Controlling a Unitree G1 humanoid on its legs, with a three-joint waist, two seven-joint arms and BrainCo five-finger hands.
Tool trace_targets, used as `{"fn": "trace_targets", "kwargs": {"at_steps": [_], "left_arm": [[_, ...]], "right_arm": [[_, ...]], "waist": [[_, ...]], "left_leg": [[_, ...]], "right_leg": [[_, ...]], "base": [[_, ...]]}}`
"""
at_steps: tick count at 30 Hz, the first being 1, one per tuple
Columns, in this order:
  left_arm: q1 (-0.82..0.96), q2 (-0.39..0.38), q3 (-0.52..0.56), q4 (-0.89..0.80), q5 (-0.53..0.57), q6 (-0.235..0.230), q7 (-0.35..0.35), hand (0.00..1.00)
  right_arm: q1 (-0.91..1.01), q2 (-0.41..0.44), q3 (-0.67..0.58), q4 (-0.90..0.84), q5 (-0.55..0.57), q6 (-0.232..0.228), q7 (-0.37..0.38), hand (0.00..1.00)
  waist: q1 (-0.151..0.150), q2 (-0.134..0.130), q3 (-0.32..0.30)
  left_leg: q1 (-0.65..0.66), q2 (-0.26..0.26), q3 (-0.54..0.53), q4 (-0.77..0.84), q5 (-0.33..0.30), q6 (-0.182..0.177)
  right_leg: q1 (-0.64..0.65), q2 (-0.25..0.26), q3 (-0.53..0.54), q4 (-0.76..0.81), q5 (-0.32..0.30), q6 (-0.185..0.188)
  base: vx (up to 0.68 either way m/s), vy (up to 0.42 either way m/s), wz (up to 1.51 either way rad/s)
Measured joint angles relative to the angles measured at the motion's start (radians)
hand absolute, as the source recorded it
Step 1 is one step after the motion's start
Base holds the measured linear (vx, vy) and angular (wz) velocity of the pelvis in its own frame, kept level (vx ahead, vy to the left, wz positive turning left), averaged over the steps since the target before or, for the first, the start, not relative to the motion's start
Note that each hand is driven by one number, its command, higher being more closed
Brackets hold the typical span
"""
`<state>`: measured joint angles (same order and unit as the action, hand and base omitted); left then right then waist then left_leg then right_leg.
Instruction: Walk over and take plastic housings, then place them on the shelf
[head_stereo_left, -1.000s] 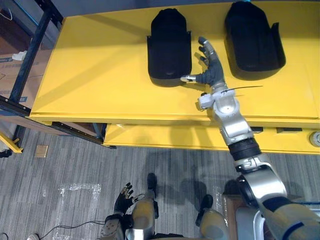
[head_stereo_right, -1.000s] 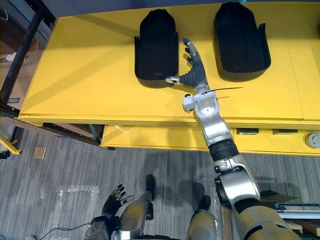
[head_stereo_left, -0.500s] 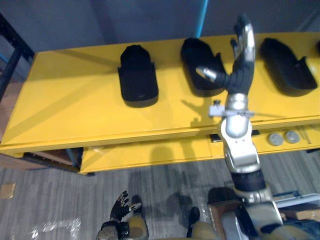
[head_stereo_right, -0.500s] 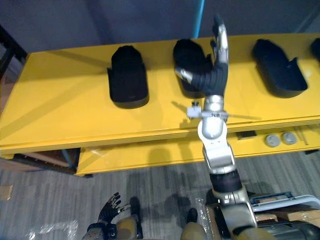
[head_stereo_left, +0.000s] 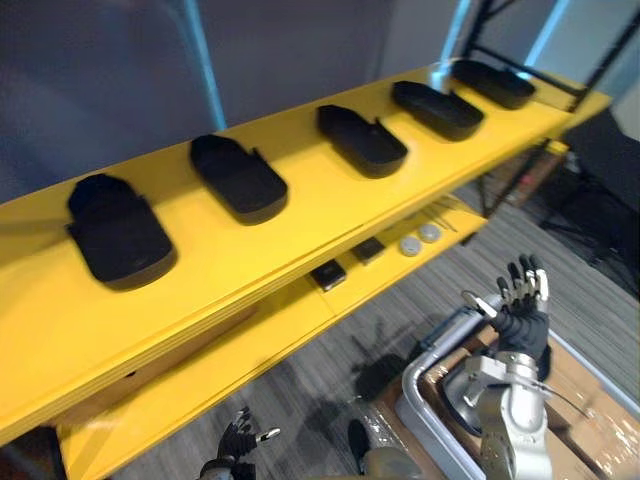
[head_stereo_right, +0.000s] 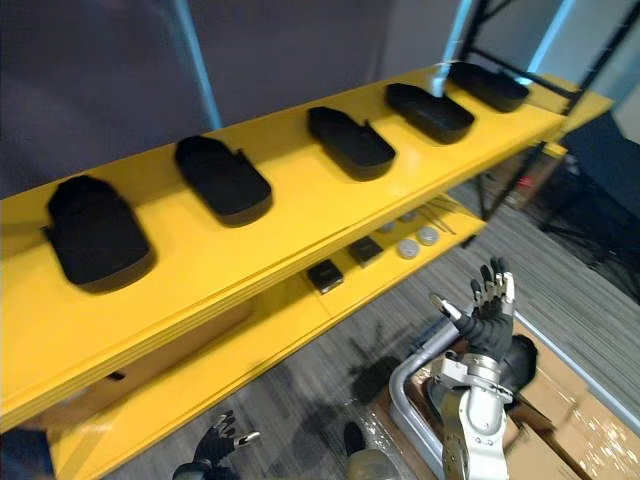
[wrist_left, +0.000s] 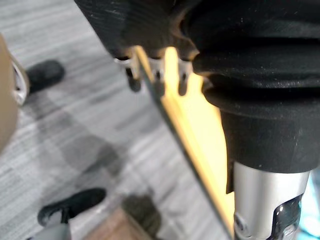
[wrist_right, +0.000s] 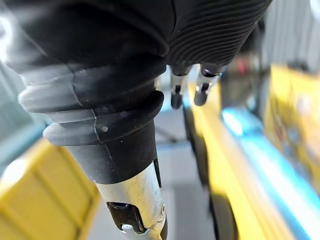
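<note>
Right hand (head_stereo_left: 521, 320), fingers spread and empty, hangs clear of the shelf (head_stereo_left: 290, 225); housings (head_stereo_left: 362, 140) lie up-left, farther from the open left hand (head_stereo_left: 237, 441).

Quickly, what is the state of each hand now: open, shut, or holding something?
Left hand: open, fingers spread, holding nothing.
Right hand: open, fingers spread and pointing up, holding nothing.
</note>
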<state>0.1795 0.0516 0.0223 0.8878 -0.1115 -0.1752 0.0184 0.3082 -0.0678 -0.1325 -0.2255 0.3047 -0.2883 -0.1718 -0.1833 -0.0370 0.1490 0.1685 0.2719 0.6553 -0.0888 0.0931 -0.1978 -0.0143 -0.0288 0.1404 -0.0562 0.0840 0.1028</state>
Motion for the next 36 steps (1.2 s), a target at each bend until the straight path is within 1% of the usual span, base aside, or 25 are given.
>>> {"fn": "trace_targets", "kwargs": {"at_steps": [4,7,8,9,10,11,12,13,16,18,20,21,22,23,24,25,26,27,28,29,30,32,34,35,36], "left_arm": [[0.009,-0.032,-0.005,0.008,0.002,0.003,-0.001,0.00],[0.012,-0.028,-0.005,0.020,0.014,0.001,0.002,0.00],[0.015,-0.022,-0.005,0.018,0.013,-0.001,0.005,0.00],[0.015,-0.019,-0.005,0.013,0.011,-0.007,0.011,0.00],[0.019,-0.015,-0.005,0.014,-0.002,-0.017,0.019,0.00],[0.021,-0.010,-0.006,0.013,-0.011,-0.020,0.022,0.00],[0.028,0.001,-0.005,0.004,-0.046,-0.025,0.027,0.00],[0.036,0.001,-0.006,-0.006,-0.067,-0.036,0.032,0.00],[0.038,0.000,-0.026,-0.005,-0.073,-0.059,0.008,0.00],[0.039,0.002,-0.040,-0.013,-0.033,-0.067,-0.008,0.00],[0.033,0.009,-0.046,-0.014,-0.004,-0.064,-0.026,0.00],[0.021,0.008,-0.046,-0.018,0.002,-0.060,-0.033,0.00],[0.022,0.011,-0.041,-0.033,0.004,-0.051,-0.033,0.00],[0.025,0.013,-0.032,-0.046,0.006,-0.043,-0.030,0.00],[0.028,0.010,-0.003,-0.055,0.011,-0.034,-0.017,0.00],[0.030,-0.002,0.028,-0.060,0.004,-0.028,-0.005,0.00],[0.029,-0.002,0.037,-0.059,-0.005,-0.024,0.001,0.00],[0.025,0.000,0.045,-0.059,-0.032,-0.016,0.008,0.00],[0.024,0.001,0.046,-0.059,-0.048,-0.014,0.009,0.00],[0.029,0.006,0.048,-0.055,-0.055,-0.014,0.008,0.00],[0.033,0.012,0.048,-0.045,-0.057,-0.015,0.008,0.00],[0.056,0.035,0.054,-0.034,-0.045,-0.030,0.009,0.00],[0.065,0.057,0.053,-0.007,-0.050,-0.045,0.009,0.00],[0.070,0.063,0.054,0.000,-0.056,-0.045,0.009,0.00],[0.088,0.068,0.054,0.000,-0.081,-0.048,0.008,0.00]], "right_arm": [[0.032,0.013,0.004,0.000,0.006,-0.018,0.023,0.00],[0.008,0.009,0.059,0.001,0.007,-0.021,0.042,0.00],[-0.018,0.001,0.105,0.011,0.020,-0.022,0.044,0.00],[-0.049,-0.007,0.144,0.031,0.038,-0.023,0.048,0.00],[-0.094,-0.016,0.186,0.077,0.044,-0.036,0.058,0.00],[-0.112,-0.018,0.200,0.105,0.044,-0.044,0.064,0.00],[-0.148,-0.024,0.223,0.159,0.046,-0.059,0.068,0.00],[-0.180,-0.035,0.234,0.201,0.058,-0.064,0.069,0.00],[-0.224,-0.048,0.226,0.227,0.067,-0.069,0.035,0.00],[-0.223,-0.043,0.234,0.227,0.070,-0.070,-0.001,0.00],[-0.217,-0.037,0.227,0.226,0.066,-0.066,-0.022,0.00],[-0.201,-0.027,0.213,0.220,0.066,-0.061,-0.028,0.00],[-0.163,-0.011,0.204,0.203,0.072,-0.059,-0.025,0.00],[-0.139,-0.001,0.203,0.192,0.075,-0.059,-0.020,0.00],[-0.102,0.016,0.205,0.185,0.075,-0.059,0.003,0.00],[-0.089,0.029,0.215,0.185,0.075,-0.060,0.027,0.00],[-0.085,0.035,0.220,0.186,0.075,-0.062,0.039,0.00],[-0.082,0.035,0.233,0.187,0.071,-0.073,0.049,0.00],[-0.082,0.035,0.243,0.187,0.069,-0.086,0.050,0.00],[-0.090,0.037,0.272,0.190,0.047,-0.109,0.041,0.00],[-0.096,0.039,0.296,0.199,0.033,-0.118,0.035,0.00],[-0.120,0.043,0.337,0.227,0.017,-0.123,0.012,0.00],[-0.132,0.044,0.337,0.247,0.001,-0.124,-0.020,0.00],[-0.134,0.044,0.337,0.249,-0.003,-0.124,-0.028,0.00],[-0.135,0.045,0.337,0.250,-0.006,-0.122,-0.036,0.00]], "waist": [[-0.011,0.009,-0.030],[-0.006,0.012,-0.044],[0.007,0.009,-0.054],[0.021,0.004,-0.062],[0.054,0.006,-0.065],[0.064,0.006,-0.067],[0.075,0.006,-0.065],[0.087,0.013,-0.062],[0.091,0.042,-0.046],[0.096,0.048,-0.041],[0.087,0.048,-0.012],[0.083,0.043,0.020],[0.085,0.032,0.034],[0.087,0.025,0.039],[0.089,0.024,0.040],[0.101,0.039,0.050],[0.100,0.033,0.054],[0.105,0.036,0.055],[0.116,0.044,0.056],[0.133,0.060,0.056],[0.142,0.065,0.054],[0.155,0.056,0.052],[0.162,0.041,0.043],[0.169,0.035,0.039],[0.172,0.019,0.029]], "left_leg": [[0.010,-0.001,0.015,0.000,-0.004,-0.006],[0.020,-0.006,0.015,0.001,-0.019,-0.020],[0.021,-0.027,-0.037,0.002,-0.062,-0.036],[0.021,-0.068,-0.145,0.003,-0.110,-0.036],[0.025,-0.114,-0.277,0.007,-0.160,0.000],[0.023,-0.131,-0.336,0.024,-0.187,0.016],[0.002,-0.151,-0.415,0.091,-0.244,0.052],[-0.026,-0.156,-0.445,0.172,-0.293,0.072],[-0.061,-0.153,-0.451,0.302,-0.372,0.100],[-0.084,-0.161,-0.462,0.344,-0.393,0.119],[-0.079,-0.172,-0.455,0.359,-0.403,0.133],[-0.056,-0.184,-0.450,0.365,-0.408,0.142],[-0.036,-0.198,-0.429,0.366,-0.414,0.152],[-0.028,-0.205,-0.414,0.368,-0.416,0.156],[-0.028,-0.193,-0.372,0.373,-0.414,0.168],[-0.030,-0.177,-0.317,0.353,-0.402,0.185],[-0.027,-0.174,-0.296,0.343,-0.393,0.187],[-0.024,-0.154,-0.263,0.336,-0.381,0.184],[-0.026,-0.138,-0.247,0.337,-0.377,0.182],[-0.029,-0.091,-0.213,0.340,-0.365,0.172],[-0.029,-0.062,-0.198,0.341,-0.357,0.160],[-0.043,-0.007,-0.173,0.341,-0.333,0.129],[-0.066,0.025,-0.164,0.343,-0.308,0.102],[-0.069,0.033,-0.155,0.343,-0.300,0.091],[-0.086,0.055,-0.139,0.353,-0.283,0.063]], "right_leg": [[-0.002,0.000,0.002,-0.003,0.005,0.003],[-0.009,0.011,0.030,-0.003,0.011,0.004],[-0.029,0.015,0.064,-0.001,0.009,-0.002],[-0.048,0.020,0.109,0.011,0.010,-0.005],[-0.058,0.031,0.161,0.026,0.016,-0.014],[-0.062,0.035,0.181,0.028,0.018,-0.017],[-0.065,0.040,0.214,0.032,0.021,-0.021],[-0.064,0.045,0.233,0.032,0.023,-0.022],[-0.057,0.047,0.250,0.030,0.037,-0.001],[-0.095,0.052,0.265,0.069,0.040,0.001],[-0.110,0.057,0.275,0.108,0.040,0.001],[-0.109,0.058,0.273,0.138,0.040,0.001],[-0.108,0.051,0.252,0.148,0.048,0.009],[-0.107,0.047,0.223,0.144,0.061,0.004],[-0.104,0.043,0.187,0.082,0.140,-0.041],[-0.090,0.039,0.136,0.039,0.162,-0.092],[-0.100,0.027,0.070,0.088,0.133,-0.098],[-0.119,0.003,-0.030,0.205,0.059,-0.104],[-0.130,-0.009,-0.061,0.270,0.033,-0.114],[-0.147,-0.055,-0.105,0.410,-0.001,-0.158],[-0.153,-0.087,-0.113,0.478,-0.010,-0.171],[-0.160,-0.156,-0.112,0.587,-0.014,-0.177],[-0.159,-0.214,-0.110,0.617,-0.012,-0.176],[-0.159,-0.229,-0.111,0.617,-0.010,-0.175],[-0.154,-0.259,-0.119,0.584,0.000,-0.164]], "base": [[-0.01,-0.007,-0.13],[-0.01,0.007,-0.26],[-0.05,0.063,-0.81],[-0.03,0.079,-1.30],[0.01,0.078,-1.22],[0.07,0.111,-1.11],[0.07,0.144,-0.80],[0.06,0.148,-0.65],[0.04,0.137,-0.30],[0.04,0.157,-0.37],[-0.01,0.142,-0.45],[-0.09,0.119,-0.55],[-0.12,0.112,-0.65],[-0.16,0.095,-0.85],[-0.20,0.063,-1.07],[-0.21,0.060,-1.10],[-0.16,0.060,-0.98],[-0.07,0.059,-0.68],[-0.06,0.063,-0.87],[-0.06,0.019,-0.80],[-0.07,-0.035,-0.81],[-0.06,-0.151,-0.52],[-0.04,-0.245,-0.30],[-0.04,-0.450,-0.47],[-0.03,-0.428,-0.46]]}}
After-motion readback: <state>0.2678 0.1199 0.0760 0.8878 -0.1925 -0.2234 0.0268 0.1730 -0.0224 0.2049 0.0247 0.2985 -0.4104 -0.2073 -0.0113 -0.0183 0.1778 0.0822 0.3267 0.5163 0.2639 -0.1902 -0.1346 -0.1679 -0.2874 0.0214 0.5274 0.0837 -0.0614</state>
